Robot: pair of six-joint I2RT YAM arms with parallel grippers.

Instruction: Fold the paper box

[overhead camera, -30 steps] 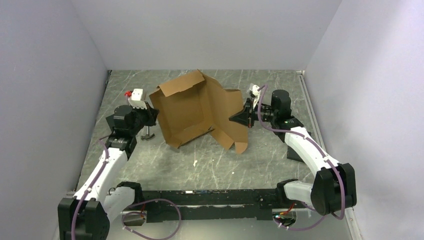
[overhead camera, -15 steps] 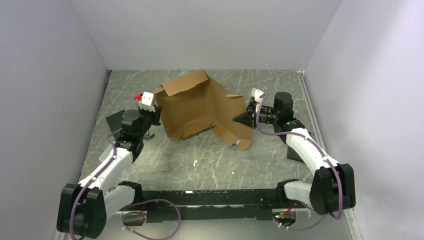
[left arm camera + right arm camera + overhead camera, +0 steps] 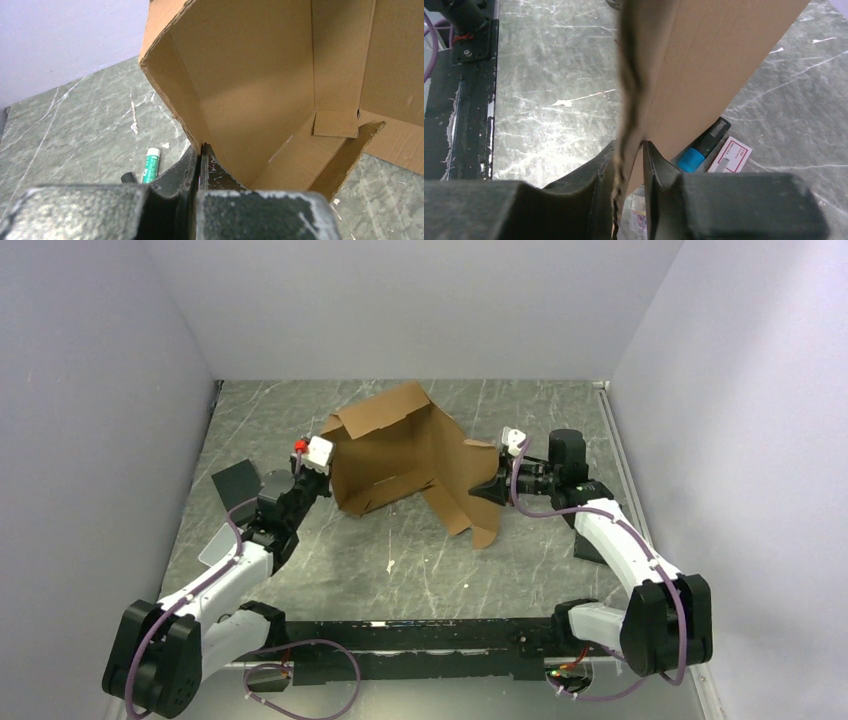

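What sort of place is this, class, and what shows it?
Probably a lab robot test bench: a left arm and right arm bolted at the near edge of a marbled tabletop, plain pale walls boxing it in, a half-folded cardboard box between the arms.

Left tool (image 3: 201,150) reaches inward, pinched closed; right tool (image 3: 629,148) faces it, jaws slightly parted.

black pad (image 3: 238,483), green stick (image 3: 150,165), blue marker (image 3: 702,145) on marbled table (image 3: 330,552).
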